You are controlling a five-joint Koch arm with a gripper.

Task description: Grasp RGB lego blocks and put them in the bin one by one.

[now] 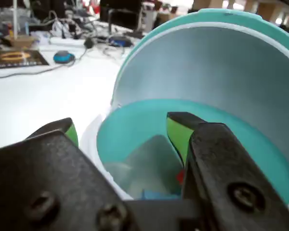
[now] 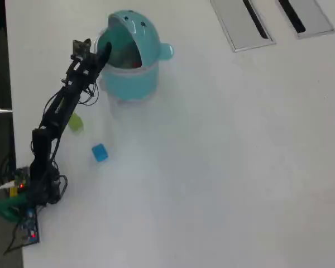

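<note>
The teal bin [image 2: 135,84] stands at the upper left of the overhead view with its domed lid [image 1: 207,62] tipped back. My gripper [image 1: 125,139] hangs over the bin's mouth, open, with nothing between its green pads [image 1: 177,137]. In the overhead view the gripper [image 2: 103,53] sits at the bin's left rim. A red block [image 1: 180,176] lies inside the bin and shows as a red spot [image 2: 135,64] from above. The blue block [image 2: 99,152] lies on the white table, and the yellow-green block [image 2: 75,121] lies close beside the arm.
Two flat grey slotted panels [image 2: 234,25] [image 2: 315,17] are set into the table at the top right. The arm's base [image 2: 28,192] with wires sits at the lower left edge. Cables and a blue round item [image 1: 63,57] lie beyond the bin.
</note>
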